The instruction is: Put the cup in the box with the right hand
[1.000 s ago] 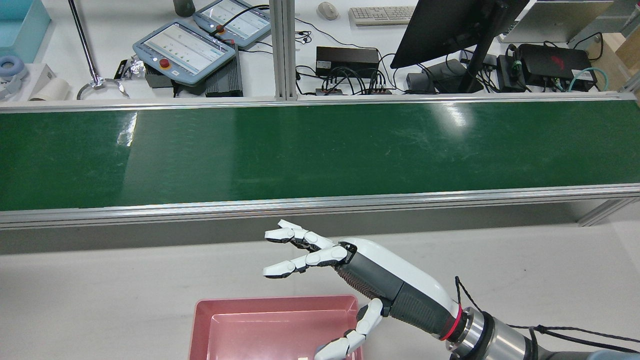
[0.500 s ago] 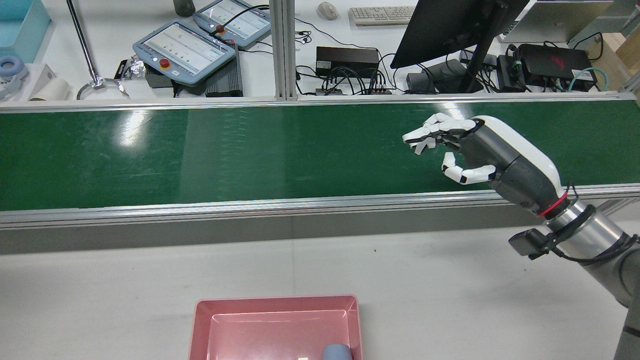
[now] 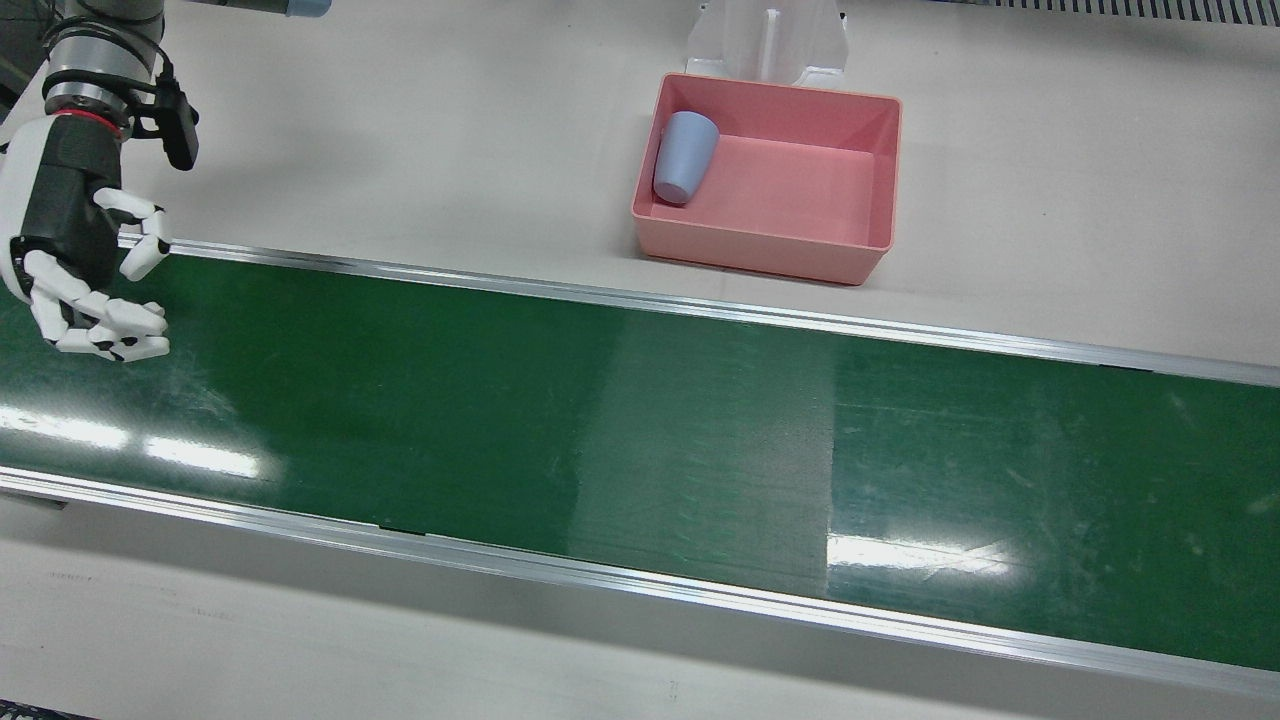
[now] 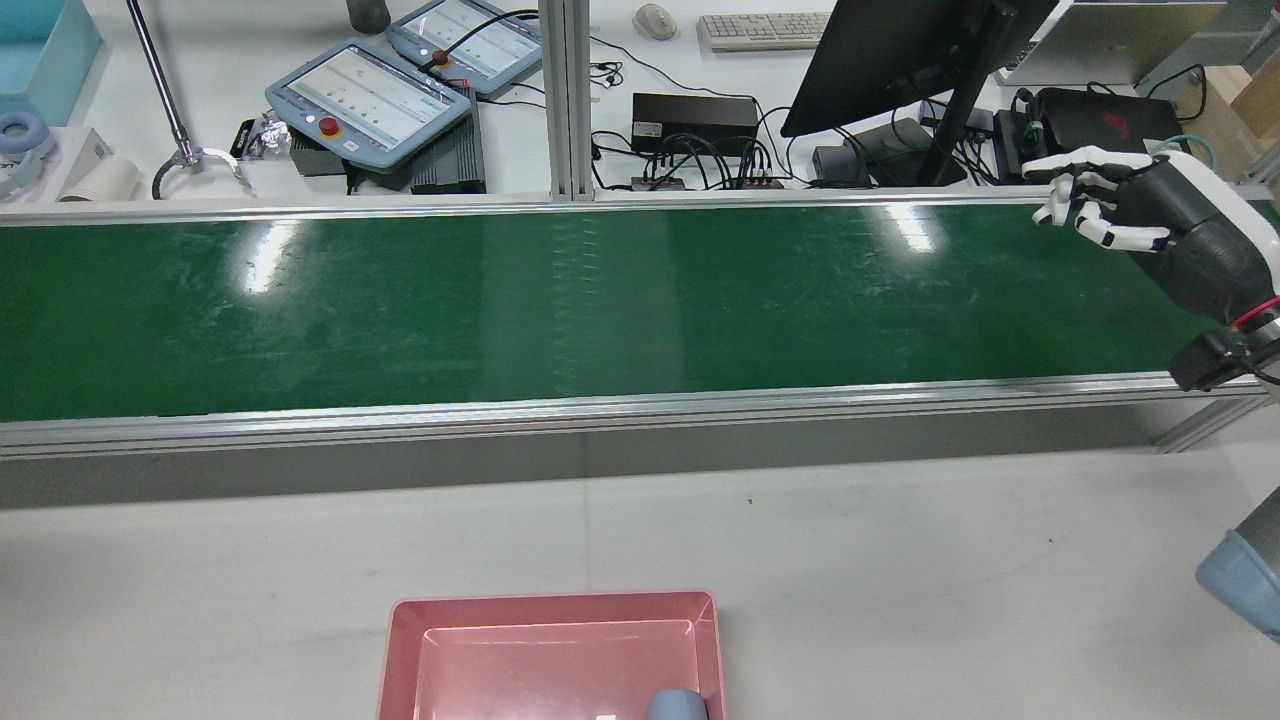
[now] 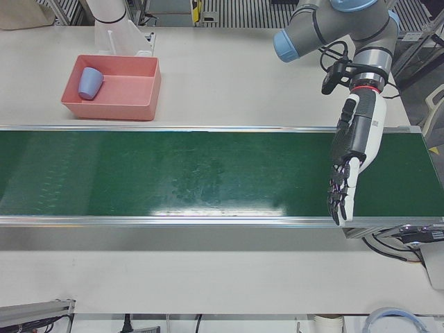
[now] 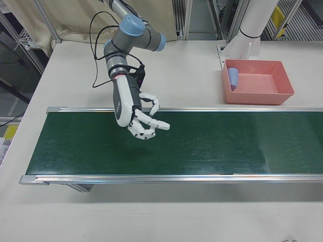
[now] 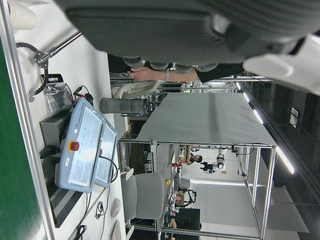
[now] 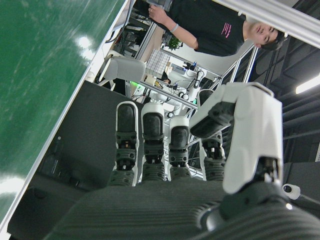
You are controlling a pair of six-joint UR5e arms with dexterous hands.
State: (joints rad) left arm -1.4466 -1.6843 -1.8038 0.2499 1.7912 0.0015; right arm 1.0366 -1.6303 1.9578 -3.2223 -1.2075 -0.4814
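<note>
Front view: the cup (image 3: 684,157) lies tipped inside the pink box (image 3: 880,160), against its wall nearest the right arm, long axis sloping, mouth away from the belt.

Right-front view: right hand (image 6: 142,119) over the belt (image 6: 212,146), fingers apart, empty; best kept clear.

Left-front view: left hand (image 5: 350,163) extended, empty.

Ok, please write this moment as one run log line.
cup: on its side in pink box | right hand: empty, open, over green belt | left hand: empty, open, over the belt
</note>
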